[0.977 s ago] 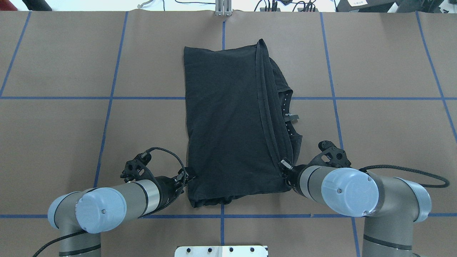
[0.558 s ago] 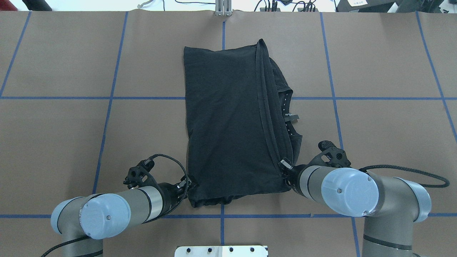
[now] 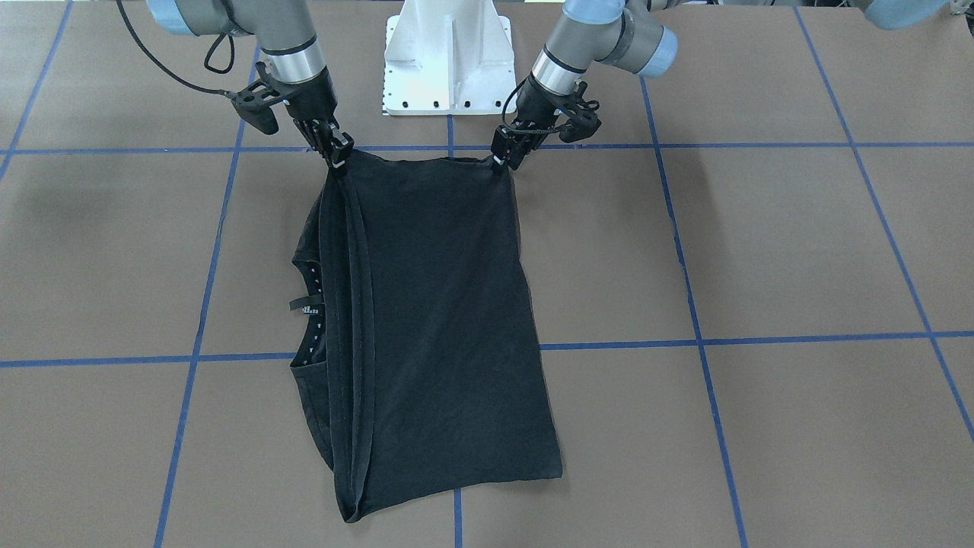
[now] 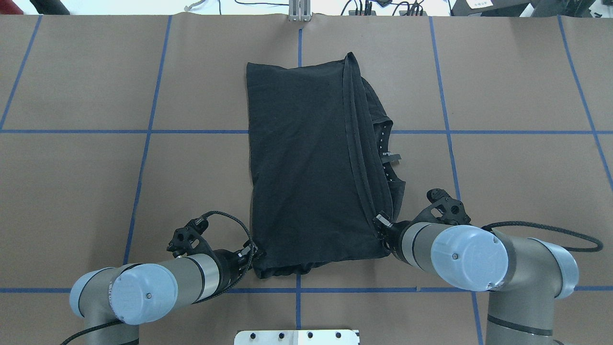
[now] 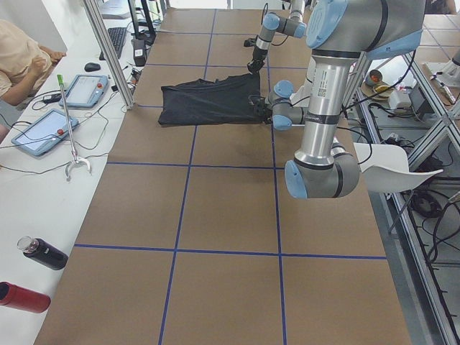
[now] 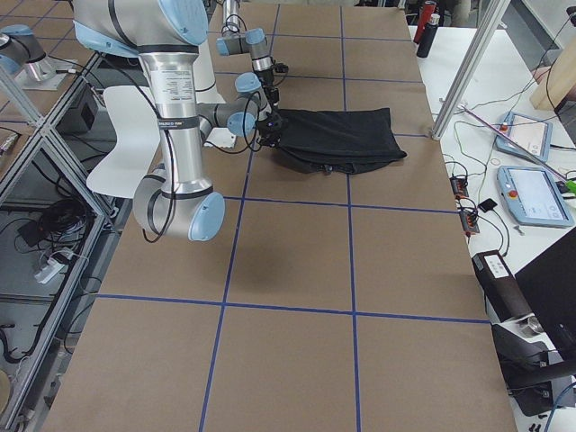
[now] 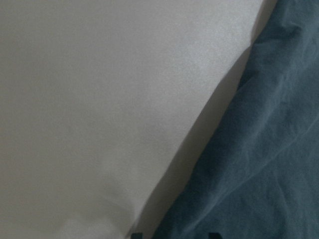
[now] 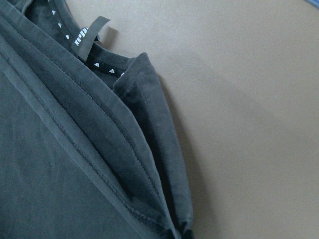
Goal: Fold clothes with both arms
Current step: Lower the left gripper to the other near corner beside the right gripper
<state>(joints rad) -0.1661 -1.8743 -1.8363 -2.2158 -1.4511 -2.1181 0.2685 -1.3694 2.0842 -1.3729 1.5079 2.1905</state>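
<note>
While I sit on both near corners, step: setting the grip for the next fold. My read is that the end by the pedestal base goes over to the end far from it.
Shirt: the black T-shirt lies mostly flat on the bench, straight out from the base. It is already doubled lengthwise, with its long axis running away from the base.
Layers: stacked hems and the neck opening with its tag show along the long edge on my right-arm side. The other long edge is a clean fold.
Why corners: the two corners nearest the base control that whole end. One tool on each should keep the edge taut and square as it lifts.
Why low: both tools come in from the base side, angled down at the bench, so the left tips meet the cloth near bench level; the right tips have their corner raised above the bench.
Right tool: on the base-side corner where the hems bunch. The wrist view shows the hems running straight into the tips. It looks clamped on the hem stack, but the gap itself is hidden, so that is a judgement.
Left tool: at the other base-side corner, touching it. The wrist view shows two tips apart with the cloth edge between them. Jaws are apart, not pinched yet by my read.
Risk: the right tool may catch only some of the layers.
</note>
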